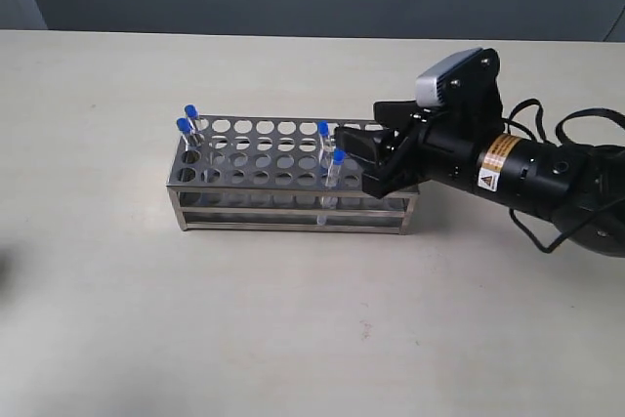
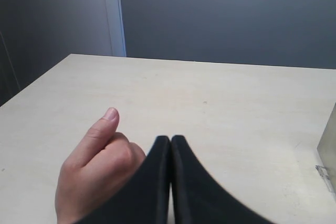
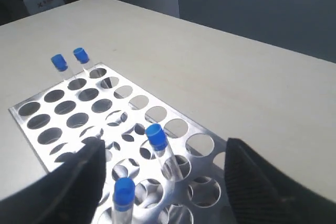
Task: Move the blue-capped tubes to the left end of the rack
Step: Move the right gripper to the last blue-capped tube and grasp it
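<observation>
A shiny perforated steel rack [image 1: 273, 188] sits on the pale worktop [image 1: 117, 280]. Two clear blue-capped tubes [image 1: 191, 111] stand at its left end. Another pair [image 1: 338, 157] stands near its right end, just by the wide-open, empty black right gripper [image 1: 357, 157]. The arm's orange label [image 1: 500, 154] is unreadable. The left gripper [image 2: 170, 140] is closed on nothing, beside a bare hand [image 2: 97, 174].

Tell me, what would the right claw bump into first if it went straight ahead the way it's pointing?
Probably the nearer blue-capped tube, standing in the rack just ahead of the open right claw. Another blue-capped tube stands just beyond. Depth is hard to judge.
</observation>
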